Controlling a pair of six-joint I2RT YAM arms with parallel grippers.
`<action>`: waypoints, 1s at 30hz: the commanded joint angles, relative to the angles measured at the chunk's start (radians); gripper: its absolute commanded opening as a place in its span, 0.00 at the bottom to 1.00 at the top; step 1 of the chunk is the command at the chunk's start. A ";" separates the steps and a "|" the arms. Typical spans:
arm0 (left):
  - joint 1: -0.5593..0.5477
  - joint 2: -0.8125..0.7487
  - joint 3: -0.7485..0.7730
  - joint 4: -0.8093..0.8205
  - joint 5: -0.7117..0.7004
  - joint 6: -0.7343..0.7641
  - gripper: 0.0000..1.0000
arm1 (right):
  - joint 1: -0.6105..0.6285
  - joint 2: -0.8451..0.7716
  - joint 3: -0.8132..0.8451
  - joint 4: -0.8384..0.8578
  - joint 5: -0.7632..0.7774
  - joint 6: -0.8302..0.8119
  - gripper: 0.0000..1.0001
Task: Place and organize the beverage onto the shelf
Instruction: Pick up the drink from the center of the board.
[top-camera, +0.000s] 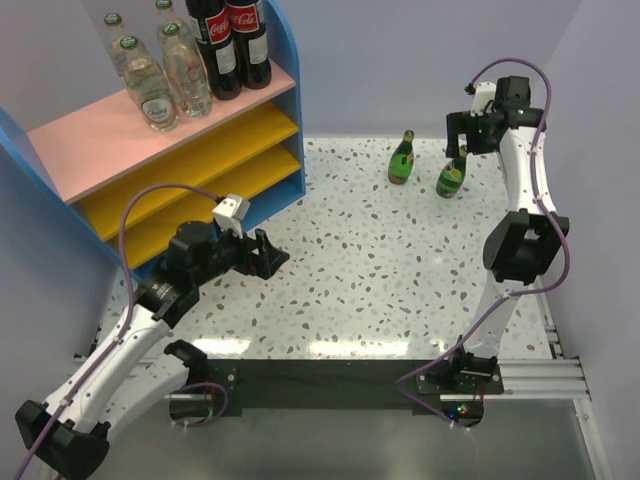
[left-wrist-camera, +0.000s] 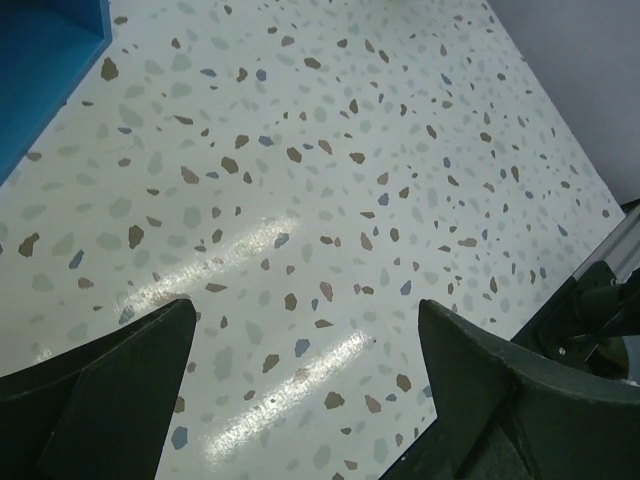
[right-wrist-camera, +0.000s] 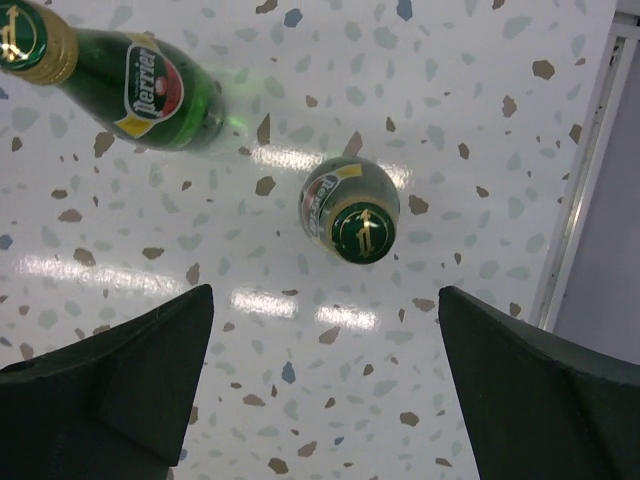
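The shelf stands at the back left. On its pink top board are several clear bottles with green caps and two cola bottles. Two green glass bottles stand upright on the table at the back right, one on the left and one on the right. My right gripper hangs open above the right one. In the right wrist view its cap shows just ahead of the open gripper, and the other green bottle is at upper left. My left gripper is open and empty high over the table beside the shelf.
The left wrist view shows bare speckled table between the fingers and the shelf's blue side panel at upper left. The two yellow lower boards hold nothing I can see. The table's right edge and rail run close to the right arm.
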 joint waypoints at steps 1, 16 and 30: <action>-0.061 0.021 -0.032 0.110 -0.140 -0.038 0.98 | -0.001 0.038 0.092 0.063 0.089 0.030 0.97; -0.133 0.024 -0.055 0.097 -0.257 -0.089 0.99 | 0.001 0.168 0.173 0.083 0.057 0.040 0.68; -0.205 0.047 -0.047 0.161 -0.283 -0.049 1.00 | 0.002 -0.028 -0.030 0.042 -0.127 -0.101 0.00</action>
